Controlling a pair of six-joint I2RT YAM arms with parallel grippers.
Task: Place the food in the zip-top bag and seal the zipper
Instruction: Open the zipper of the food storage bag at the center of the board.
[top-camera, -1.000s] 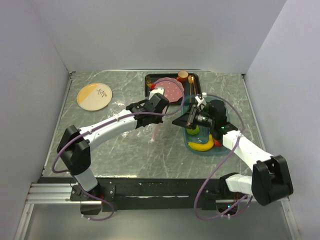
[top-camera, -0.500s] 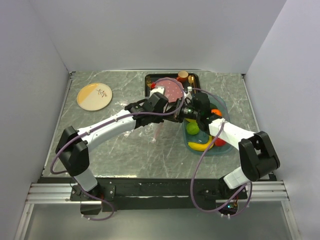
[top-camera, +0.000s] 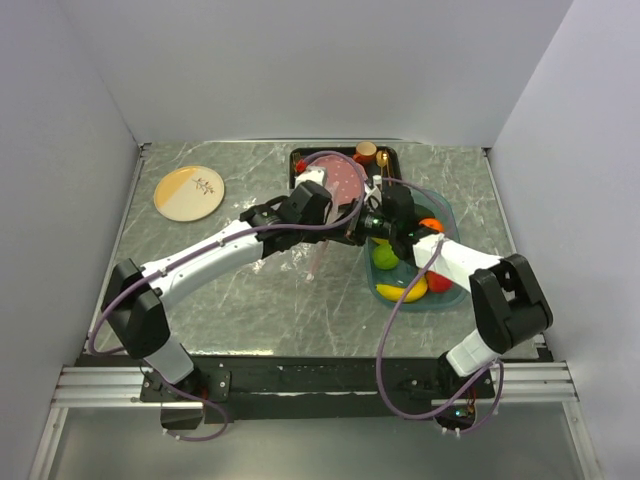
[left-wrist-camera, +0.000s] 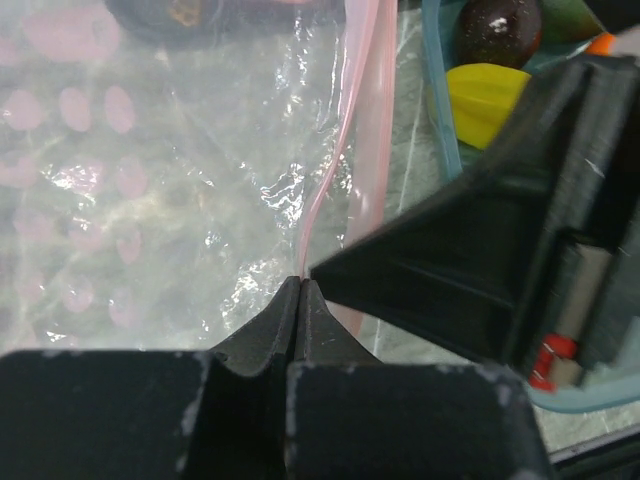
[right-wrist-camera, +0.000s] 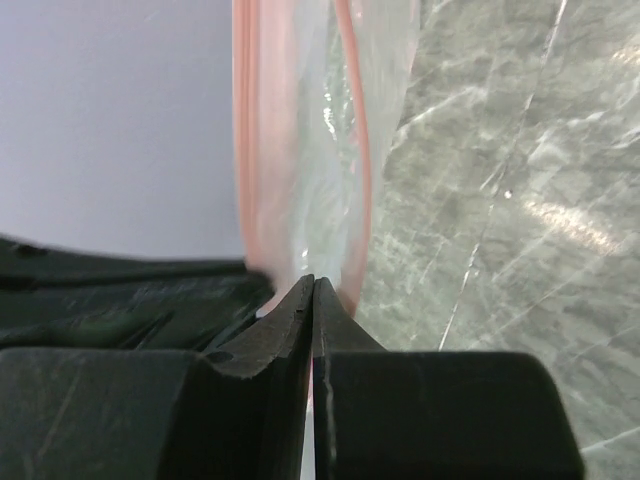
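1. Left gripper (left-wrist-camera: 302, 282): its fingers are pressed together, pinching the long pale pink zipper strip (left-wrist-camera: 372, 120) of the crinkly clear plastic zip-top bag (left-wrist-camera: 200, 200), which hangs just left of centre in the overhead view.
2. Right gripper (right-wrist-camera: 313, 282): its fingers are shut but empty next to the same zipper strip, right beside the left gripper, with the two black bodies almost touching.
3. The food is not bagged yet. The round green toy lime (top-camera: 385, 257) and the curved yellow toy banana (top-camera: 402, 292) sit in the translucent blue oval tray (left-wrist-camera: 438, 120) at centre right, and the yellow toy starfruit (left-wrist-camera: 487, 100) lies there too.
4. First risk: the left gripper's pinch holds only a thin sliver of slick strip, so a pull could let it slide free and the bag would flop onto the grey marble table (top-camera: 250, 320).
5. Second risk: if either gripper holds both lips together, the mouth will stay closed however far they spread.
6. Third risk: the grippers are so crowded that a small sideways move could knock one against the other.
7. Fourth risk: once both grippers are busy, neither is free to fetch the food.
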